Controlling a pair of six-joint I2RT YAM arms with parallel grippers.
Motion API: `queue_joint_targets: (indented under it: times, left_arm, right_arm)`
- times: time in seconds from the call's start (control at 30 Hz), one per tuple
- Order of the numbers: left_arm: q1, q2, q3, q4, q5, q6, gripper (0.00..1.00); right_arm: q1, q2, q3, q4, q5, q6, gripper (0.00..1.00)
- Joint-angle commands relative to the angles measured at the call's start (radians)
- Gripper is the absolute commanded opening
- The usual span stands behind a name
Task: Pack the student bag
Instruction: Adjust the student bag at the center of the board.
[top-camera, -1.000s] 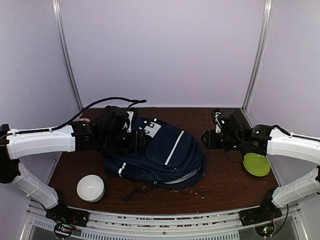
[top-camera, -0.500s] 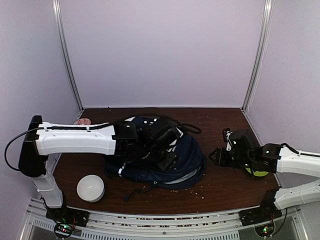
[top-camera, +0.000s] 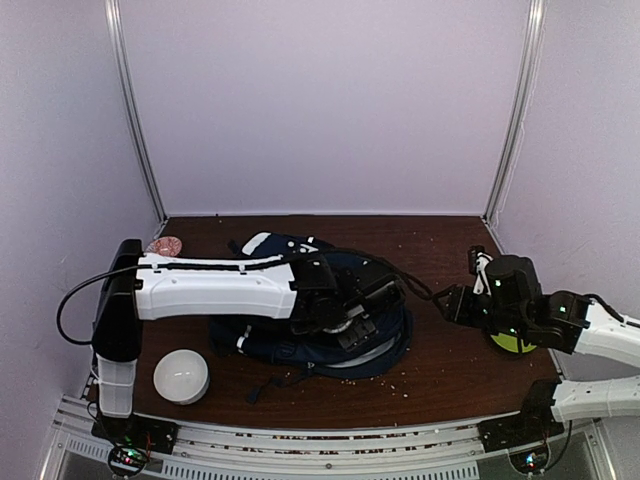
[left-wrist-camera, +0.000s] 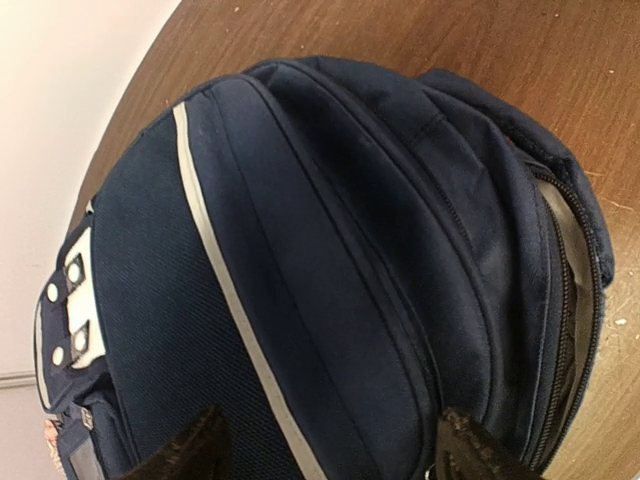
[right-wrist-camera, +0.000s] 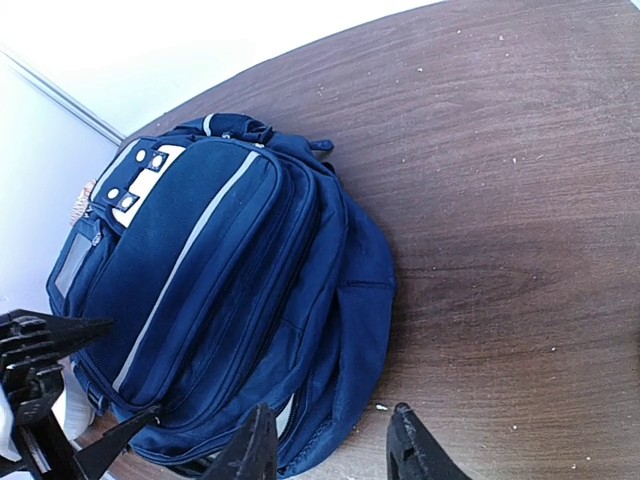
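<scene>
Now left gripper (left-wrist-camera: 325, 452) hovers over backpack (left-wrist-camera: 300, 250), fingers (left-wrist-camera: 180, 452) spread; right gripper (right-wrist-camera: 330, 452) parted, empty. Risk: pinching loose fabric drags backpack across table (right-wrist-camera: 520, 200).

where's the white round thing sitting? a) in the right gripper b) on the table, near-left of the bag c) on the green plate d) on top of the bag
b: the white round thing sits on the table at its near-left corner, apart from the student bag.
</scene>
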Motion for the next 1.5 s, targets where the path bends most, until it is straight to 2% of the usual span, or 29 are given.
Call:
queue_joint_targets:
  times: [0.0,0.1,0.3,0.33,0.4,0.53,0.7,0.8,0.93,1.03,1.1,1.2,1.37,1.47]
  left_arm:
    - [0.003,0.049,0.035,-0.040,-0.052,0.014,0.67]
    - [0.002,0.070,0.052,-0.050,-0.059,0.019,0.63]
    - [0.002,0.102,0.073,-0.063,-0.034,0.033,0.64]
    - [0.002,0.101,0.072,-0.064,-0.037,0.030,0.61]
    - [0.003,0.093,0.071,-0.069,-0.061,0.015,0.44]
    - [0.012,0.043,0.070,-0.057,-0.105,-0.013,0.01]
    - [0.060,-0.069,0.083,-0.011,-0.114,-0.061,0.00]
    - [0.108,-0.146,0.057,0.048,-0.056,-0.147,0.00]
    - [0.168,-0.248,-0.059,0.208,0.063,-0.232,0.00]
    - [0.182,-0.276,-0.105,0.287,0.106,-0.264,0.00]
    - [0.182,-0.265,-0.096,0.292,0.120,-0.274,0.00]
    - [0.182,-0.243,-0.090,0.284,0.131,-0.295,0.00]
    - [0.194,-0.247,-0.157,0.308,0.136,-0.327,0.00]
    - [0.200,-0.250,-0.207,0.339,0.162,-0.335,0.00]
  right_arm:
    - [0.001,-0.014,0.010,-0.028,0.044,-0.011,0.37]
    - [0.001,-0.012,0.010,-0.022,0.034,-0.005,0.38]
    - [0.002,-0.019,0.013,-0.020,0.024,0.000,0.37]
    - [0.001,-0.020,0.013,-0.020,0.025,-0.001,0.38]
    - [0.002,-0.020,0.011,-0.019,0.022,0.001,0.38]
    - [0.002,-0.010,-0.010,0.026,-0.007,0.017,0.37]
    - [0.003,0.014,-0.045,0.174,-0.074,0.113,0.40]
    - [0.003,0.034,-0.079,0.315,-0.164,0.226,0.40]
    - [0.013,0.120,-0.091,0.466,-0.291,0.347,0.41]
    - [0.040,0.170,-0.072,0.540,-0.296,0.391,0.47]
    - [0.071,0.192,-0.039,0.536,-0.257,0.384,0.53]
    - [0.126,0.223,0.046,0.443,-0.162,0.328,0.59]
    - [0.142,0.276,0.107,0.347,-0.057,0.314,0.60]
    - [0.141,0.320,0.135,0.322,-0.053,0.297,0.59]
